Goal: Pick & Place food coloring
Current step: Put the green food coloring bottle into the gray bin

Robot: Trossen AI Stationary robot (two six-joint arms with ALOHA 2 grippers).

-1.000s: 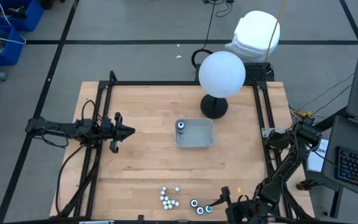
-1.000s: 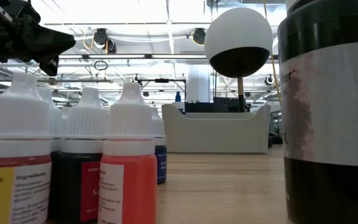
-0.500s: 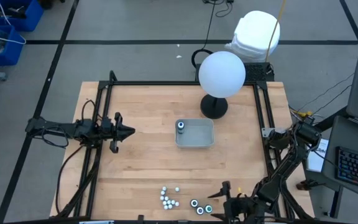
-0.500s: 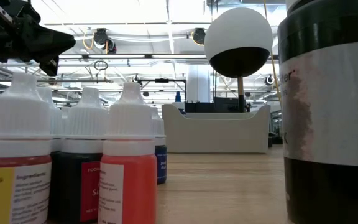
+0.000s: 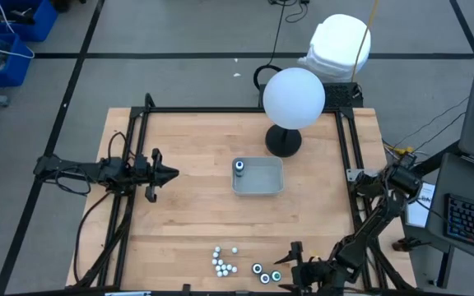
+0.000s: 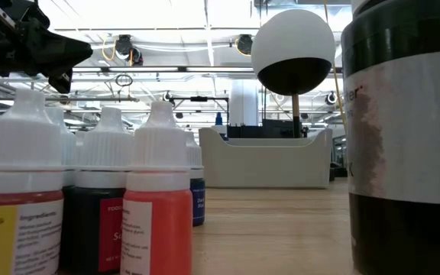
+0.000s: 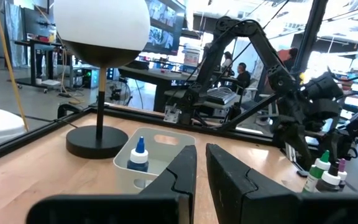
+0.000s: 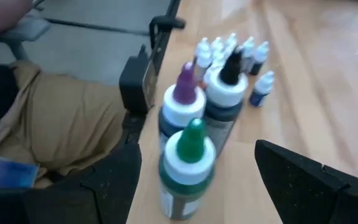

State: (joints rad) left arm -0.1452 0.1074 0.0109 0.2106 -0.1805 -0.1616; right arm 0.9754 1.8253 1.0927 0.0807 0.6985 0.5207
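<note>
The food coloring bottles stand upright near the table's near edge: a cluster of small white-capped ones (image 5: 223, 261) and three larger dark round ones (image 5: 267, 273). One more bottle (image 5: 239, 167) stands in the clear grey tray (image 5: 263, 186). My right gripper (image 5: 293, 265) is open, low at the near edge. Its fingers stand on either side of the green-tipped bottle (image 8: 188, 165) without touching it; the purple-tipped (image 8: 182, 102) and black-tipped (image 8: 229, 87) bottles are just beyond. My left gripper (image 5: 171, 173) is shut and hovers over the table's left side.
A white globe lamp on a black base (image 5: 293, 99) stands behind the tray. A black frame (image 5: 142, 115) borders the table. A person's tan-clad leg (image 8: 55, 130) is just off the near edge, beside the bottles. Bare wood (image 5: 196, 214) lies between tray and bottles.
My right gripper has come down a little at the near edge. The bottles and the left arm have kept still.
</note>
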